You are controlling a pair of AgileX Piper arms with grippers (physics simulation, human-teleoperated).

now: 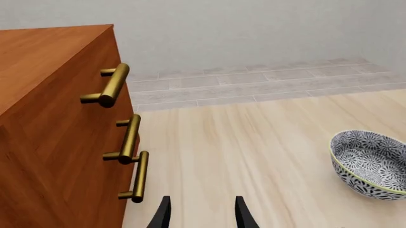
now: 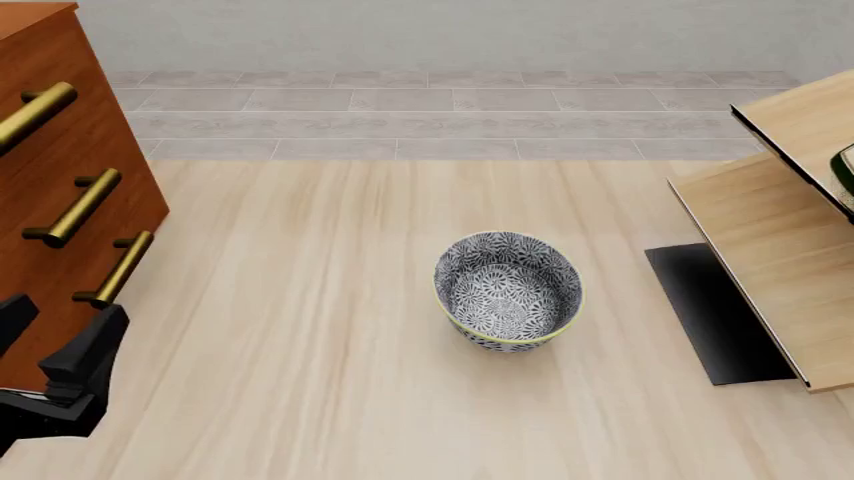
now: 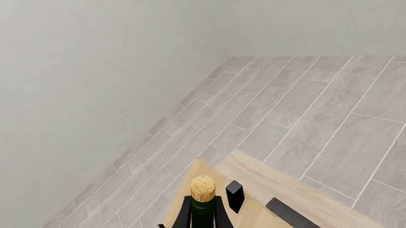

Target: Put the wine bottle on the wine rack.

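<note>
The wine bottle (image 3: 203,211), dark green with a tan cork, stands between the fingers of my right gripper (image 3: 197,210), which is shut on it below the neck. Two black fingertips show beside the neck. The bottle is over the pale-wood boards of the wine rack (image 3: 279,187). In the front view the wine rack (image 2: 767,240) is at the right edge with its black base plate (image 2: 714,310), and only a dark green sliver of the bottle (image 2: 845,165) shows. My left gripper (image 1: 203,213) is open and empty beside the cabinet, at the front view's lower left (image 2: 60,345).
A reddish-brown drawer cabinet (image 2: 80,150) with brass handles (image 1: 114,85) stands at the left. A patterned grey-blue bowl (image 2: 509,290) sits mid-table and also shows in the left wrist view (image 1: 371,161). A grey tiled floor and a wall lie beyond the table.
</note>
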